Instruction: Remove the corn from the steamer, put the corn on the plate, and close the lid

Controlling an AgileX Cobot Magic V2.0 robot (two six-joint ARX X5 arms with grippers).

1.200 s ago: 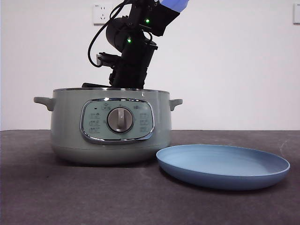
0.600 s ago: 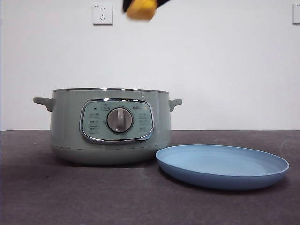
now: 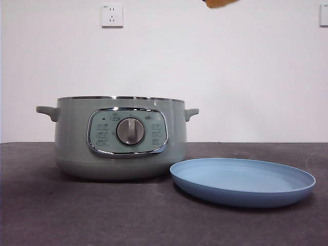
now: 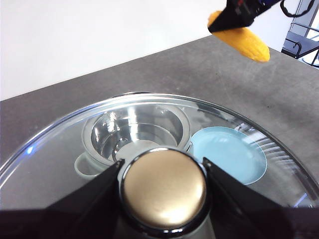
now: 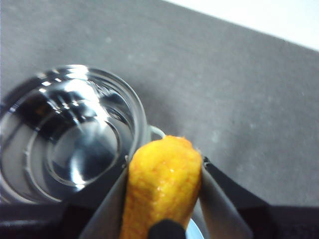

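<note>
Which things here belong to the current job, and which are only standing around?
Job:
corn, held in the right gripper
steamer, open
plate, nothing on it
lid, held by its knob in the left gripper

Just there:
wall socket
table

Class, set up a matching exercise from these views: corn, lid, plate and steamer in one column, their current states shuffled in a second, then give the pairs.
1 corn
2 lid
3 plate
4 steamer

A open, on the table
B held by its knob in the left gripper
C gripped aloft by the right gripper
D bare, beside the pot

Pairs: 1-C, 2-B, 3-D, 4-A
</note>
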